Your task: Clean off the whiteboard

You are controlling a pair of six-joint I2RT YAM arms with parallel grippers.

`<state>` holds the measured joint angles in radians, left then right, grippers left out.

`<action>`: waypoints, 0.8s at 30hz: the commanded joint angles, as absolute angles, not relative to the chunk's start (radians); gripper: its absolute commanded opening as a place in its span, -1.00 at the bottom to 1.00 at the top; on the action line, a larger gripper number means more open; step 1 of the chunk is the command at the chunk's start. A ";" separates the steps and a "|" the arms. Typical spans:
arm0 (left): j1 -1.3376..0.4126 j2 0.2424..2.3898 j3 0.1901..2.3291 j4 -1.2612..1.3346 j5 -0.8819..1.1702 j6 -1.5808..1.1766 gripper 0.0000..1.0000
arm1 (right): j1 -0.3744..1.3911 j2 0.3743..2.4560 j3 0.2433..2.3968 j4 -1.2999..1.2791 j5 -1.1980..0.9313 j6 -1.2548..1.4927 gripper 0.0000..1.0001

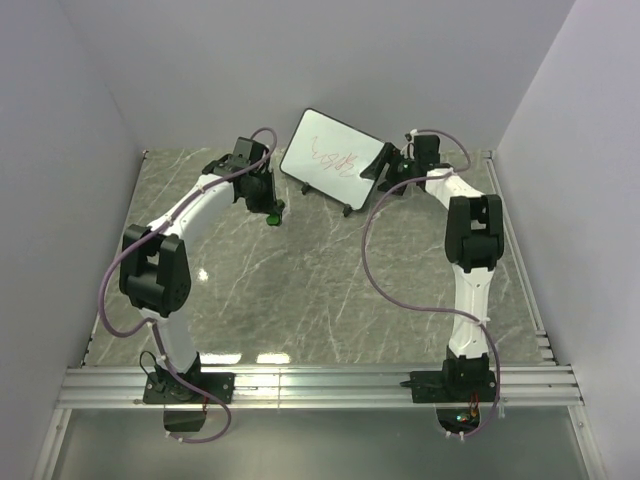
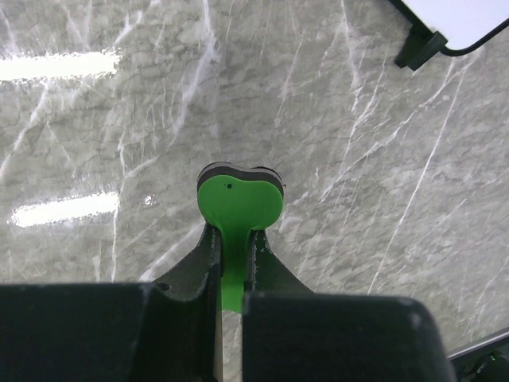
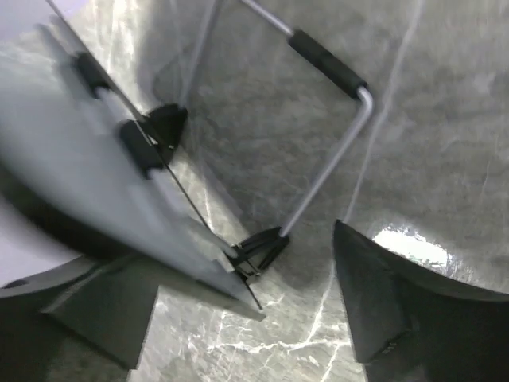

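Surface: grey veined marble table [image 1: 330, 290], enclosed by plain white walls.
Board: small white whiteboard with a thin black frame [image 1: 333, 158], at the table's far centre, bearing reddish scribbles.
Axis: long side runs from far left to near right; face leans back on a grey wire stand [image 3: 326, 171].
Left gripper [image 2: 236, 239]: clamped on a flat green eraser [image 2: 238, 207], just left of the board.
Right gripper [image 1: 385, 168]: jaws wide apart at the board's right edge.

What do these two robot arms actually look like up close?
They are a matching pair. The left arm and right arm have smooth white tube-like segments joined by chunky black joint housings. A thin purplish cable loops loosely along each. The left gripper and right gripper are matte black, with two wedge-shaped fingers. Black bases bolt to a silver rail.
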<state>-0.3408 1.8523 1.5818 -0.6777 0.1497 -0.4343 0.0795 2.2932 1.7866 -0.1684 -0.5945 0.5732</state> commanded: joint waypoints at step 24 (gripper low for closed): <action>-0.371 1.827 1.577 -0.706 0.107 -0.431 -0.99 | 0.080 2.266 1.667 0.100 -0.706 0.661 -0.51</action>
